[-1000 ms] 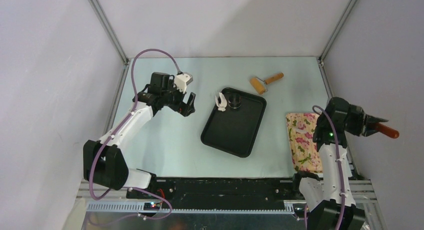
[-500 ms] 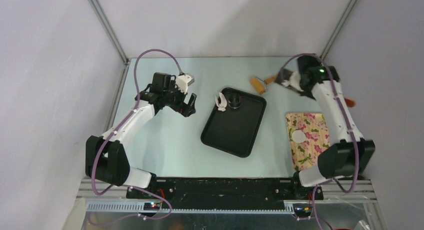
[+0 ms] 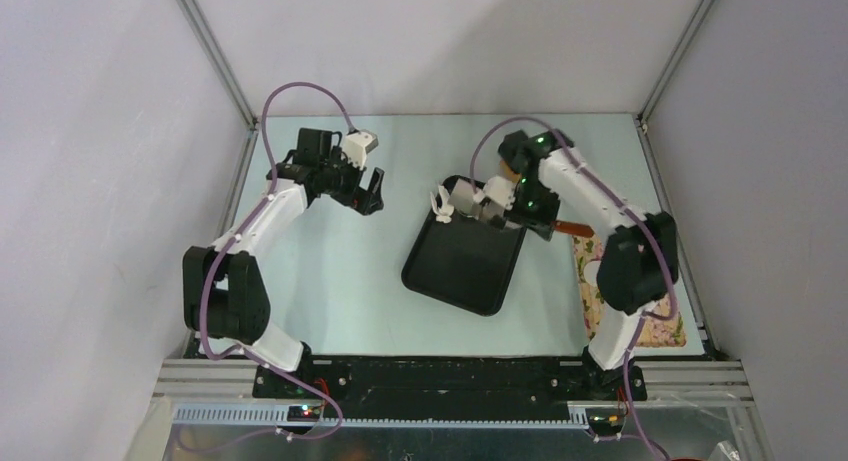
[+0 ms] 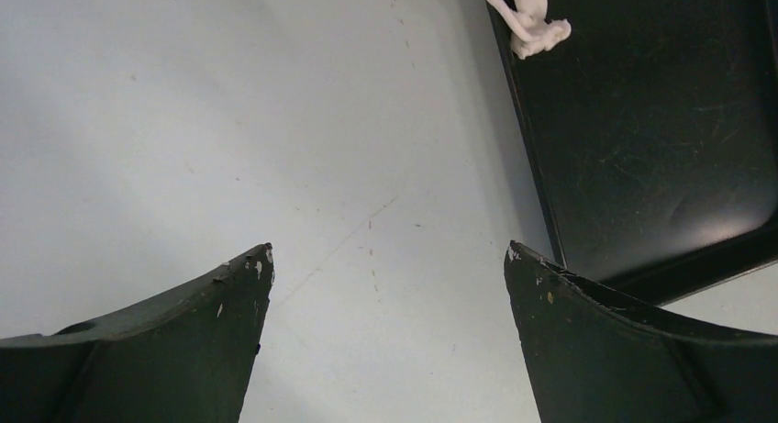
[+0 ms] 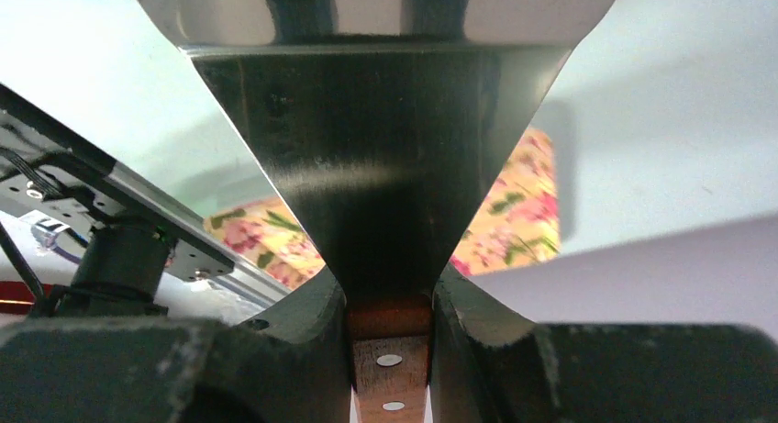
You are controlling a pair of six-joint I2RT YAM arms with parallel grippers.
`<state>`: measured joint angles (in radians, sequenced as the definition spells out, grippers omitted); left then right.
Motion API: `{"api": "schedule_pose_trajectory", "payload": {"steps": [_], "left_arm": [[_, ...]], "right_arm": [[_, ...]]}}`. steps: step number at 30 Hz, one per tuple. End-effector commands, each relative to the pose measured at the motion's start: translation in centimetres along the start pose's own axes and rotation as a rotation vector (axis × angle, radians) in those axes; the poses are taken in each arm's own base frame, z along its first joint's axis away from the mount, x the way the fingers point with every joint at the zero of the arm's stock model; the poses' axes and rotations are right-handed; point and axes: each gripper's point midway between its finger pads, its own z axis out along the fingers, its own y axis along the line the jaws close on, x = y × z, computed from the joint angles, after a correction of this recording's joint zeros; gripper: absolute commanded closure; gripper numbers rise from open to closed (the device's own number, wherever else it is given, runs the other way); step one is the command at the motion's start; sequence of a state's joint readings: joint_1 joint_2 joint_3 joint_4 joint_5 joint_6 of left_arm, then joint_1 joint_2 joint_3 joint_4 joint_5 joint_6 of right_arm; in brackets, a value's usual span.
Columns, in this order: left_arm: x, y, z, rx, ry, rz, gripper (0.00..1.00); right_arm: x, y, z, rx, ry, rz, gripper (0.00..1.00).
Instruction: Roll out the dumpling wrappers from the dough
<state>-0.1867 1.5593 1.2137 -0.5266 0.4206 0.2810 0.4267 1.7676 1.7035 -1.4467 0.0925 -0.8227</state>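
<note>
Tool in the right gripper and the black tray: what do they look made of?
Blade: looks like brushed steel, with mirror-like reflections. Handle: brown, likely wood, with metal rivets. Black tray: semi-gloss, fine scratches; coated metal or plastic, can't tell.

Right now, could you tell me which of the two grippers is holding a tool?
The right gripper: it is shut on the wooden handle of a scraper, whereas the left gripper hangs open and empty.

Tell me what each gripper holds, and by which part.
The right gripper grips a flat steel-bladed scraper by its riveted brown wooden handle. The open left gripper holds nothing.
</note>
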Motion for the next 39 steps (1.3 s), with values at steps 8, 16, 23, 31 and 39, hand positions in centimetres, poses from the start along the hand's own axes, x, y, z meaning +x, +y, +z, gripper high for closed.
{"api": "schedule_pose_trajectory", "payload": {"steps": [8, 16, 23, 31, 39], "left_arm": [[-2.7, 2.3, 0.5, -0.066, -0.031, -0.003, 0.0], [-2.3, 3.0, 0.4, -0.113, -0.018, -0.026, 0.0], [-1.9, 3.6, -2.0, -0.2, -0.031, 0.042, 0.0], [-1.6, 5.3, -7.3, -0.41, -0.075, 0.071, 0.0], [-1.3, 4.8, -15.7, -0.508, -0.276, 0.0, 0.0]], "right_arm": [[-3.5, 4.8, 11.0, -0.118, 0.08, -0.06, 1.0], [-3.6, 4.7, 11.9, -0.07, 0.133, -0.067, 0.92], [-2.6, 5.2, 11.6, -0.037, 0.161, -0.072, 0.32], [-2.2, 3.1, 6.3, 0.112, 0.041, -0.009, 0.01], [0.2, 0.7, -5.1, 0.235, -0.472, 0.396, 0.01]]}}
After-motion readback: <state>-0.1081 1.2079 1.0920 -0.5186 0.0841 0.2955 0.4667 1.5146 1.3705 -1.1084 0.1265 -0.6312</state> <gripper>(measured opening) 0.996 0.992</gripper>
